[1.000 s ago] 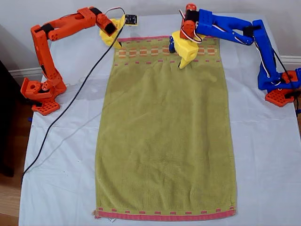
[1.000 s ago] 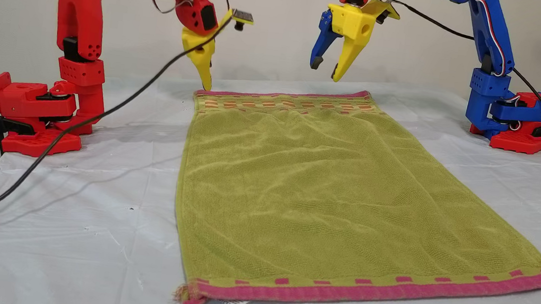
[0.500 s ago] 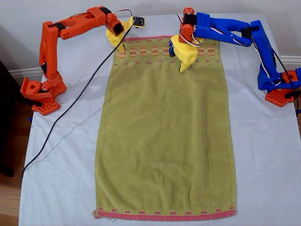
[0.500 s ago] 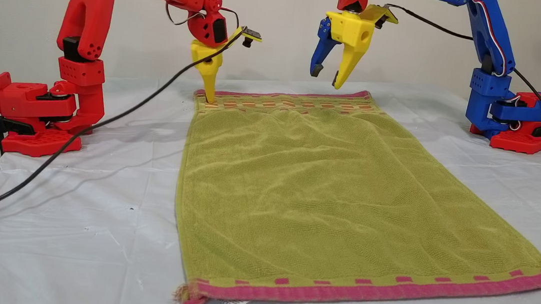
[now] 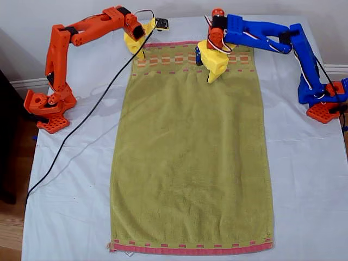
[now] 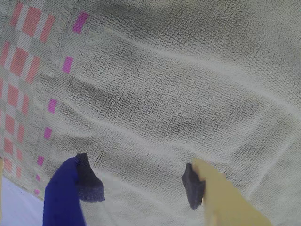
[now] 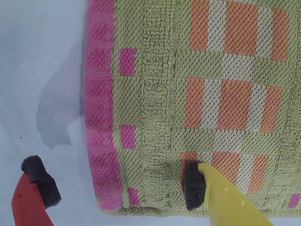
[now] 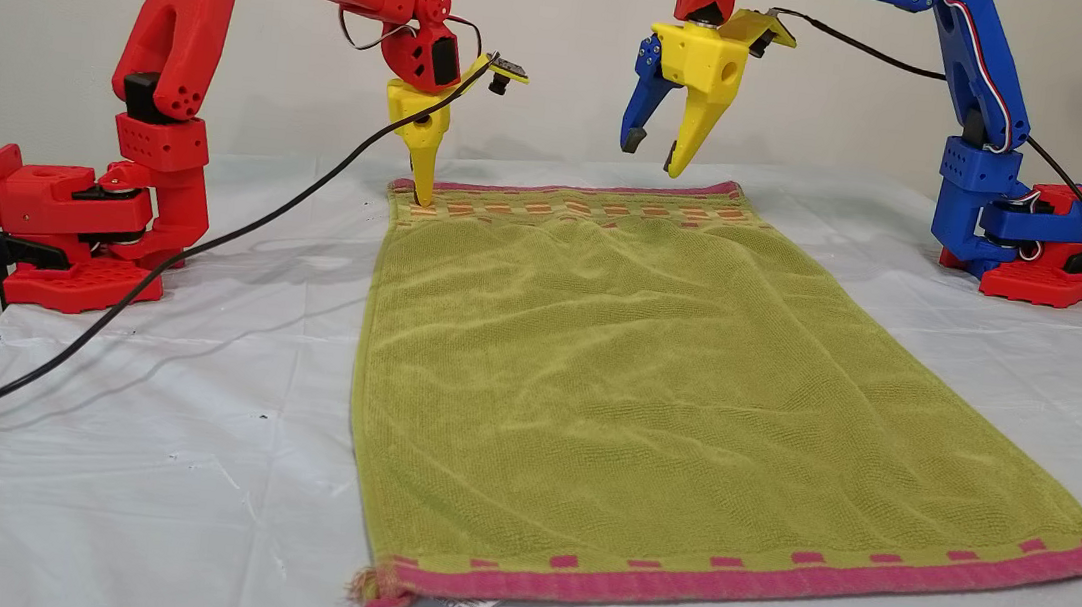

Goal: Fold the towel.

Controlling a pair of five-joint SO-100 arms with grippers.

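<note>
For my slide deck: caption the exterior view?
Two open grippers poised at the far hem of a flat green towel.

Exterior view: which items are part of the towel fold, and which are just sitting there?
In the job:
- towel, spread flat
- my first gripper, open above the towel
- my second gripper, open, straddling the towel's pink hem at a corner

Just there:
- white tablecloth
- black cable trailing across the cloth on the exterior view's left
</note>
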